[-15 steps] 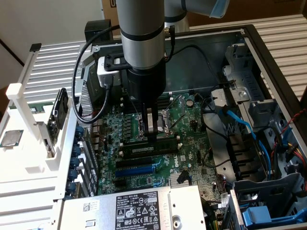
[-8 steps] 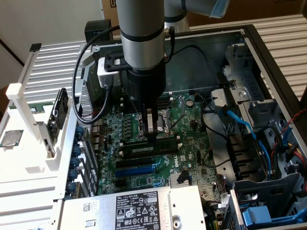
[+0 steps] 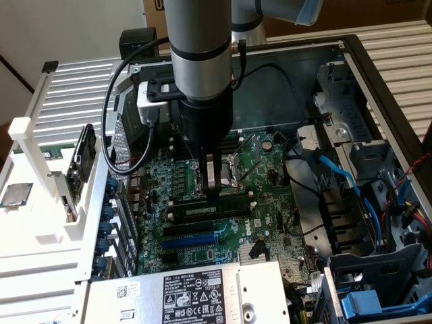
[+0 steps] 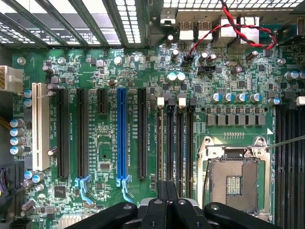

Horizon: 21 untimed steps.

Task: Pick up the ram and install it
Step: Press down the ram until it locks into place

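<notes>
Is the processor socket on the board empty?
Yes. The wrist view shows the processor socket open, bare contacts visible and no chip in it.

Green motherboard (image 4: 100, 157) with silver solder dots, one bright blue expansion slot (image 4: 122, 136), black memory slots with white end clips (image 4: 174, 138), a cream-white slot (image 4: 37, 125), twisted red-and-black wires (image 4: 238, 26), blue cables (image 3: 337, 172).
</notes>
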{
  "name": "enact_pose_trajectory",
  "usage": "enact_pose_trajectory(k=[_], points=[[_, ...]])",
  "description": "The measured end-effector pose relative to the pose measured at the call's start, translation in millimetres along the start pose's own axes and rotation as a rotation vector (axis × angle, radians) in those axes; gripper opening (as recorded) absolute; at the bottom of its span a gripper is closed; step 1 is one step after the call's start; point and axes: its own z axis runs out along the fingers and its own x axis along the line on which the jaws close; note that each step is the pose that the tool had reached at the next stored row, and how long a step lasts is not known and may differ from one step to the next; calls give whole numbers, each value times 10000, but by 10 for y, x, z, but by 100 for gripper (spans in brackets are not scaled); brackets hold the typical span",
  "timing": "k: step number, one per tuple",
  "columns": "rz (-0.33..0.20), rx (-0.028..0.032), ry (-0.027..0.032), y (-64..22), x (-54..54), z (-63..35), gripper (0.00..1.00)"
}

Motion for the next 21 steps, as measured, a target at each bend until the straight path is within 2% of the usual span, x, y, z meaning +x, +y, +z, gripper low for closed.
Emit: enact_pose_trajectory(k=[11,21], points=[[0,-41,0,0,0,15,10],[-1,-51,0,-1,12,15,10]])
